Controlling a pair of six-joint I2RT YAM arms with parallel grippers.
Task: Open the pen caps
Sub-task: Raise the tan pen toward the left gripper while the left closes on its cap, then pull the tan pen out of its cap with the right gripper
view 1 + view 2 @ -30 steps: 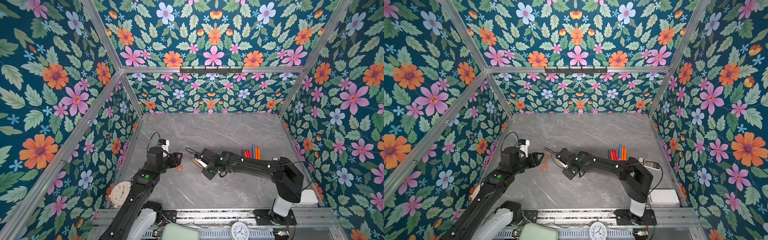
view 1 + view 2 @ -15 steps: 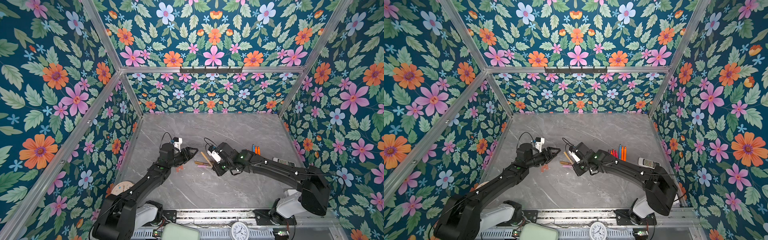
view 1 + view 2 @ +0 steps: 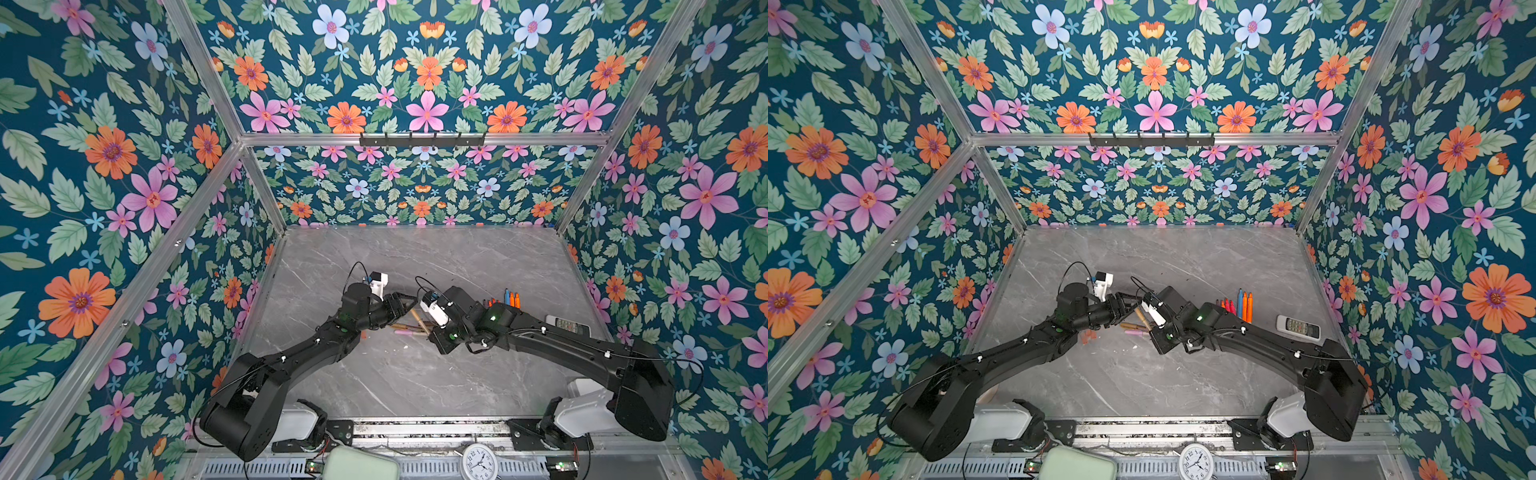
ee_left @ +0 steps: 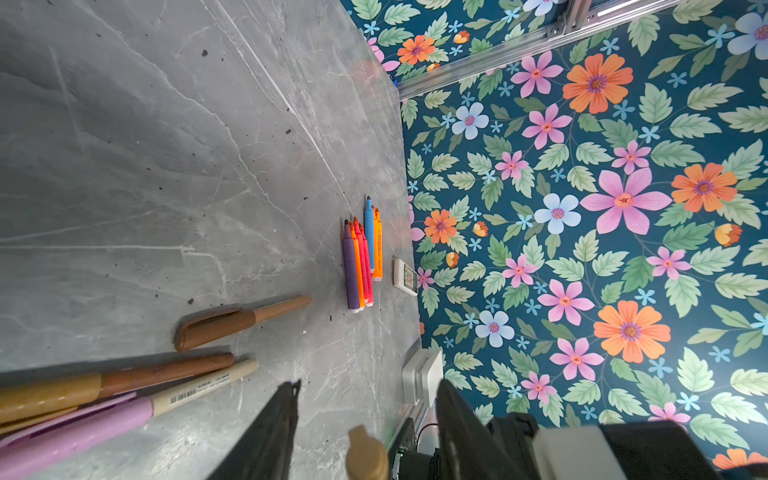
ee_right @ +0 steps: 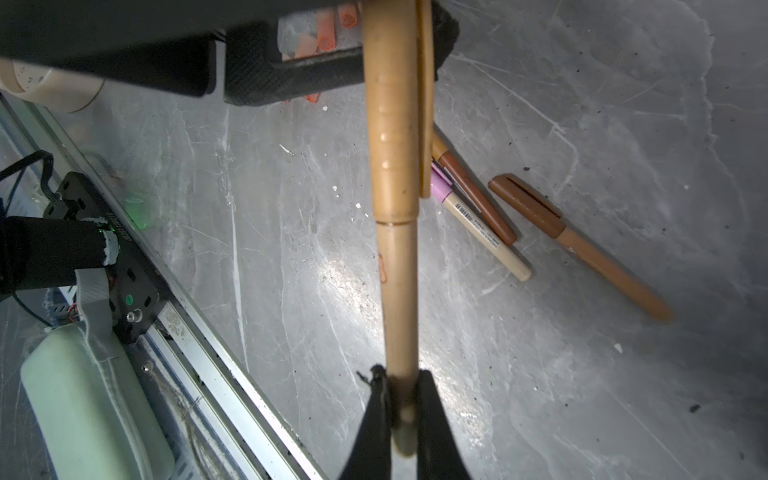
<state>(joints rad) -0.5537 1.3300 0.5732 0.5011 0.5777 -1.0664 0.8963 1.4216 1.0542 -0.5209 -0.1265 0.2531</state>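
Tan pen (image 5: 395, 291), we judge light, stiff, slick: right pincer (image 5: 401, 374) clamps its end; left pincer (image 4: 369, 386), apart, straddles cap (image 4: 365, 453); grip there.

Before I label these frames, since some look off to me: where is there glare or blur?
Right wrist view: a bright glare patch on the table, seen beside the tan pen. Left wrist view: the nearest pink pen is soft, the far row of pens crisp. Both top views: evenly lit, sharp.
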